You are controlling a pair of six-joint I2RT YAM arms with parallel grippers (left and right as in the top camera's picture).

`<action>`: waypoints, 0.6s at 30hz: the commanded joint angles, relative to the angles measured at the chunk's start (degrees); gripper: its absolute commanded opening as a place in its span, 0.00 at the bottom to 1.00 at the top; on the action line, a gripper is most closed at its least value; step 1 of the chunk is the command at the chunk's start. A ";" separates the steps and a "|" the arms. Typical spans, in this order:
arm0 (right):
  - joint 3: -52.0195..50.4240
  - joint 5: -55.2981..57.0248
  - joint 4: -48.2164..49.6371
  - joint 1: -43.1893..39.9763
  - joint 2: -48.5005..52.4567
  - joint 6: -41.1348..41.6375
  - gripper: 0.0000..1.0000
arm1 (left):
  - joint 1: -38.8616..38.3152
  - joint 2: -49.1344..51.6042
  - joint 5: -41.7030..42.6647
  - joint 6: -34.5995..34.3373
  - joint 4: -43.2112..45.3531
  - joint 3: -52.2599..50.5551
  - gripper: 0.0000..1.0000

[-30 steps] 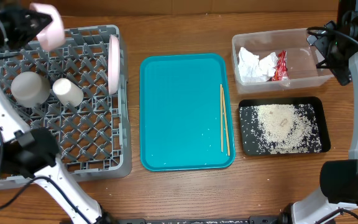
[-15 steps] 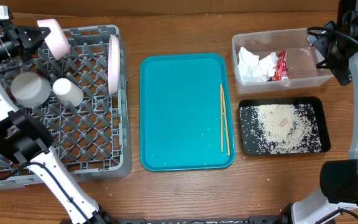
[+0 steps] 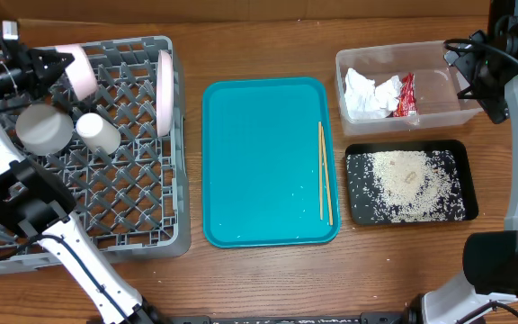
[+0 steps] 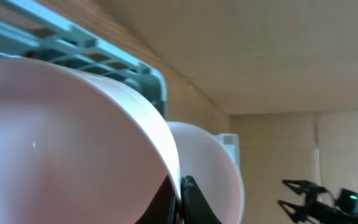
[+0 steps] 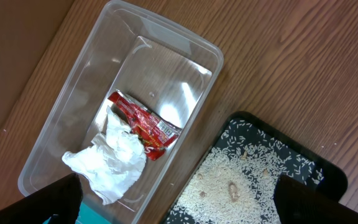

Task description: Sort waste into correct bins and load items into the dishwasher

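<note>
The pink bowl (image 4: 61,137) clamped in the left gripper (image 4: 180,199) is smooth and glossy. Just past the jaws, the plate (image 4: 213,162) has the same pale sheen, and the rack (image 4: 73,43) is matt grey plastic. Under the right gripper (image 5: 179,199), whose jaws stand spread, the tub (image 5: 185,56) is clear, glossy plastic. It holds a crumpled matt paper napkin (image 5: 114,158) and a shiny red wrapper (image 5: 143,121). Beside it, the black tray (image 5: 328,174) looks matt, strewn with grainy rice (image 5: 229,180). The table (image 5: 291,62) is grained wood.
</note>
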 commanded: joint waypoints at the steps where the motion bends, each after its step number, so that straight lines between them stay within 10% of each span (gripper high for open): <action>1: 0.59 0.37 0.15 0.04 -0.44 -0.37 1.00 | 1.11 1.01 -4.66 4.52 -0.74 0.28 0.04; 18: 0.59 0.37 0.15 0.04 -0.44 -0.37 1.00 | -0.33 1.01 9.07 16.55 -3.74 0.26 0.04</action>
